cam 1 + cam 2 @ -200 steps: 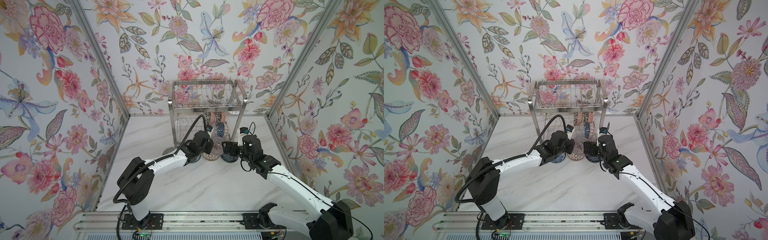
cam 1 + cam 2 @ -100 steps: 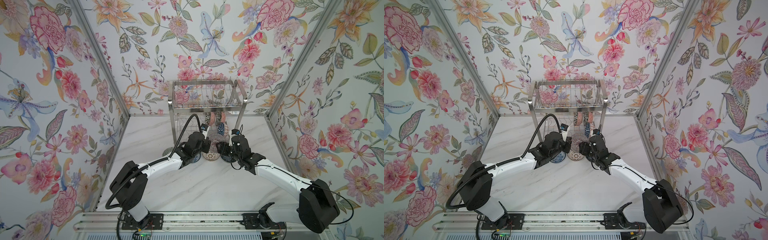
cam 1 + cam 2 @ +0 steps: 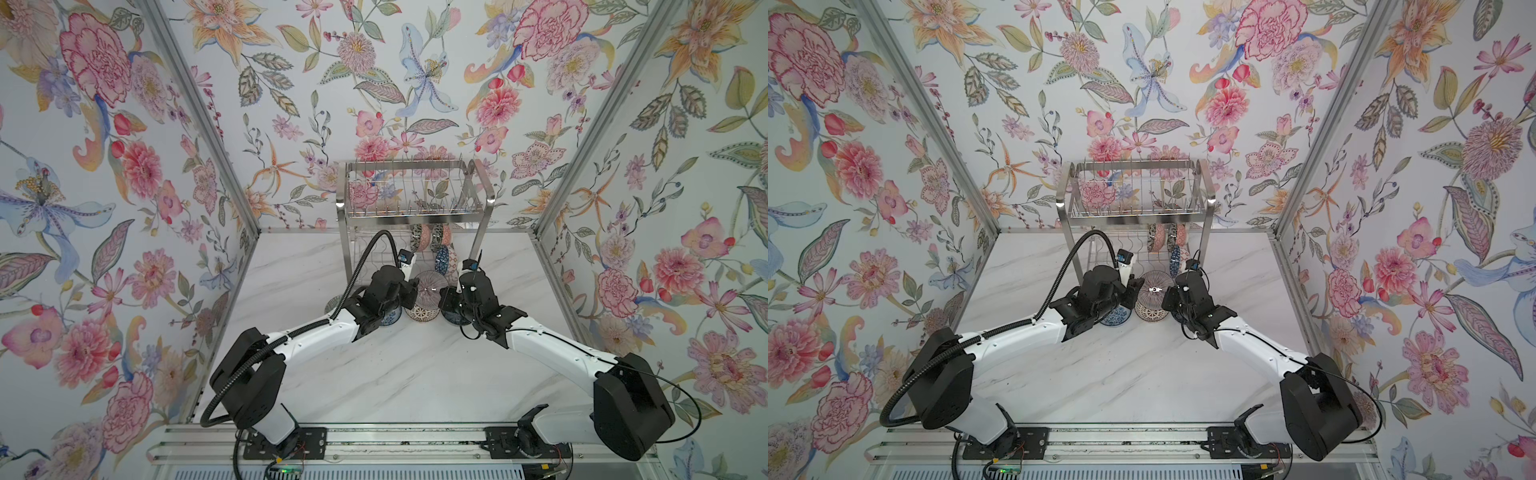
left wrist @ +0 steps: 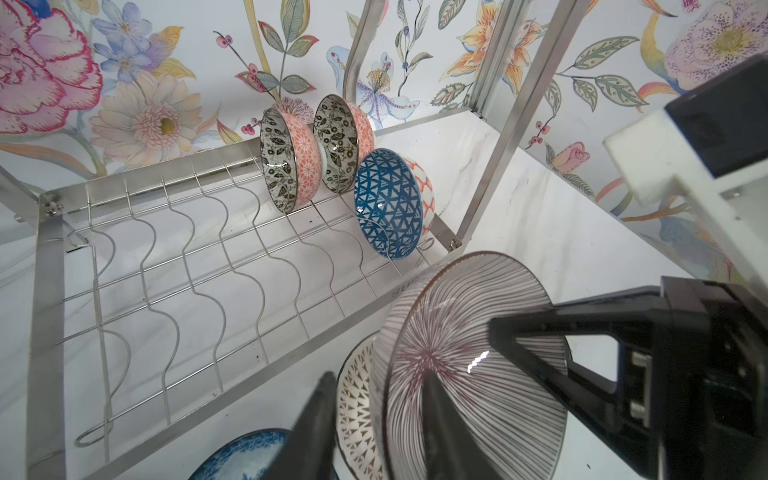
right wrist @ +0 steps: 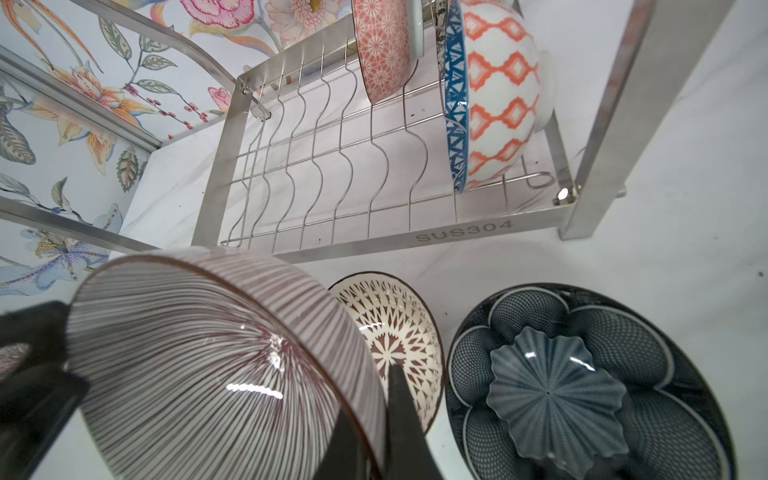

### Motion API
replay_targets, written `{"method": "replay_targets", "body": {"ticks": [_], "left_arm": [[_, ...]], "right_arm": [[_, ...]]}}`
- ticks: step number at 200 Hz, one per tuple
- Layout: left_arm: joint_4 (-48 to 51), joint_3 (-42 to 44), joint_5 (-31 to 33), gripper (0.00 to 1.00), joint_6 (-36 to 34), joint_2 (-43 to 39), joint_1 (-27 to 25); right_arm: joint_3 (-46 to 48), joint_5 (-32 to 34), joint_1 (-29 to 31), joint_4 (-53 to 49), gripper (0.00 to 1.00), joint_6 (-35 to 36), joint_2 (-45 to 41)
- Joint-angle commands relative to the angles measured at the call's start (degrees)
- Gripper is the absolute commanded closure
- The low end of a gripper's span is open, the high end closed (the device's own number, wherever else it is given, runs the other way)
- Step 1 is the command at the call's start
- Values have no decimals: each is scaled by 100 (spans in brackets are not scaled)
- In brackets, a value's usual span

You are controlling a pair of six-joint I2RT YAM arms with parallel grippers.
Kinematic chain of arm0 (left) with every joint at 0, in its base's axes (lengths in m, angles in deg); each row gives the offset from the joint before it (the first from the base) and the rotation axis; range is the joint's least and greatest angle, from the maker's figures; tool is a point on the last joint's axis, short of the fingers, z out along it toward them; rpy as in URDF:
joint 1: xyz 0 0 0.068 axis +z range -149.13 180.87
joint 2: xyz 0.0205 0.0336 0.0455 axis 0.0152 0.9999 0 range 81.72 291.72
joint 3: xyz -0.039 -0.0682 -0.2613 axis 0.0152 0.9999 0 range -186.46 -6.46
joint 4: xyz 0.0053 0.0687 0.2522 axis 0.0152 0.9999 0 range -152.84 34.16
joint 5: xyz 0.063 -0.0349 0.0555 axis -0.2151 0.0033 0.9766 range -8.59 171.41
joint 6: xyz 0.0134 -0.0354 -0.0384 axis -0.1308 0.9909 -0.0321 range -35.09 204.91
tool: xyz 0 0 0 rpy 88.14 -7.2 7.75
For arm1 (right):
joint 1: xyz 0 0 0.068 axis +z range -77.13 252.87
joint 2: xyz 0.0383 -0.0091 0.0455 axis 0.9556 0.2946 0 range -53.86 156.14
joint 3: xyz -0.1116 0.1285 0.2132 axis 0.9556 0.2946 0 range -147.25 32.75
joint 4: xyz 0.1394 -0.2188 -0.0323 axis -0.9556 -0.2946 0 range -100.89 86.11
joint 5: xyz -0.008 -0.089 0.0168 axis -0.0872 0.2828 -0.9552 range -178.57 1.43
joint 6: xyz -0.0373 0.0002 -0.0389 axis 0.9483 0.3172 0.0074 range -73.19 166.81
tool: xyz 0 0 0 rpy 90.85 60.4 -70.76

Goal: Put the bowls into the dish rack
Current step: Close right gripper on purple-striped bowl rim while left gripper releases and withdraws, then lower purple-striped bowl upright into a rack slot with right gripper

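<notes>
Glossy radial-striped bowl [image 5: 208, 365], shiny wavy-wire rack [image 5: 374, 245]

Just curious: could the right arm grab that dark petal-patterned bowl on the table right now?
Probably not yet. The dark bowl lies close by, but the right gripper is shut on the rim of the striped bowl and would have to release that first.

8 patterned bowls [image 4: 390, 203], 1 steel wire dish rack [image 3: 409, 164], 2 white robot arms [image 3: 316, 332]

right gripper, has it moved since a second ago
Yes. In both top views the right gripper has shifted left, away from the rack's right leg and up to the striped bowl, where it is now shut on the rim.
</notes>
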Motion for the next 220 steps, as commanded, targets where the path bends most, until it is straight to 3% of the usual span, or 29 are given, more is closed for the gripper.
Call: {"method": "replay_targets", "body": {"ticks": [1,65,136,220], "left_arm": [[747,-181,-209,1,-275,-628,263],[2721,-103,-386,1,-1406,-1857,1750],[1921,1020,-670,1,-1666,-2561,3034],[1799,1216,-738,0,-1743,-2444,3333]], "right_arm": [[-354,337,51,-13,100,418,-188],[-1212,1775,233,-725,100,1625,199],[-2527,3242,486,-1545,100,2812,1376],[-4167,4761,743,-1363,100,4461,3081]]}}
